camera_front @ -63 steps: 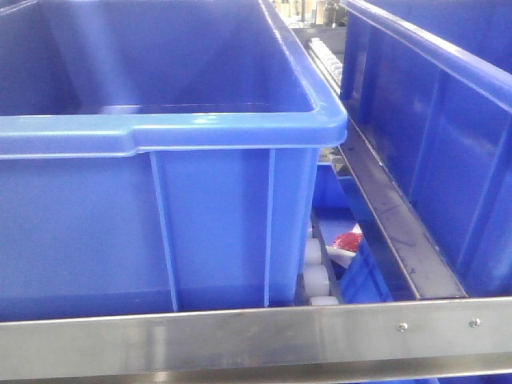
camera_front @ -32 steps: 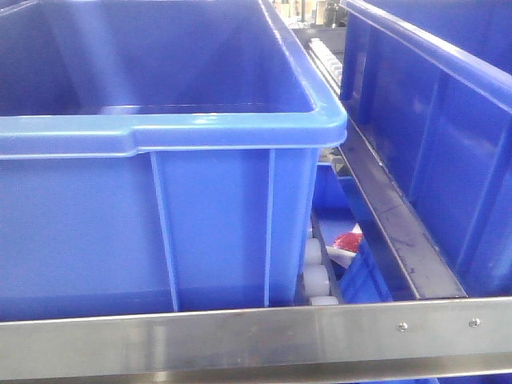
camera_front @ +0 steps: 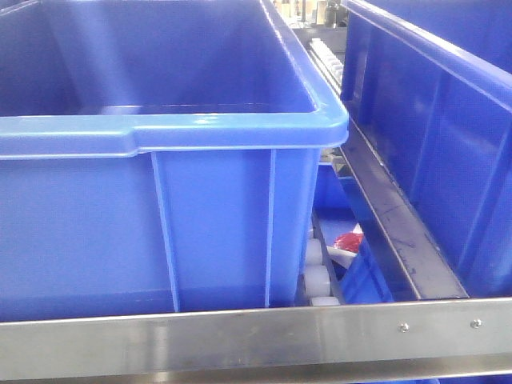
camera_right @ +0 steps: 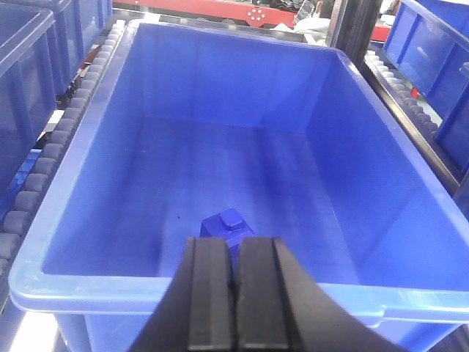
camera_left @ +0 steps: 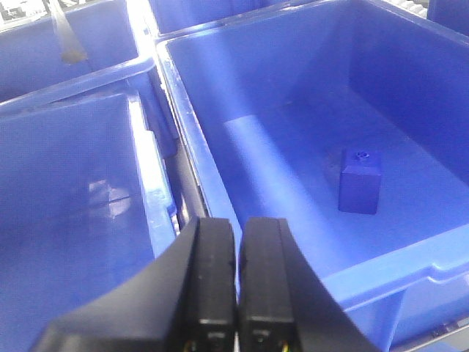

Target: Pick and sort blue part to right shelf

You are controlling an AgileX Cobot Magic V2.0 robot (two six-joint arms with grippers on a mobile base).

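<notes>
Looking at the right wrist view, the blue part (camera_right: 226, 224) stands upright on the crate (camera_right: 242, 154) floor, lower middle of frame, just past the right gripper (camera_right: 234, 308), whose fingers are pressed together, holding nothing. The left wrist view shows a similar block (camera_left: 360, 181) at right of frame inside another crate (camera_left: 190, 139), with the left gripper (camera_left: 236, 286) pinched closed and empty too. My guess is it's light, rigid, slick plastic, so squeeze the flat side walls, not the little knob on top.

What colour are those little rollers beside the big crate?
White; the rollers show best in the front view, right of the crate.
</notes>
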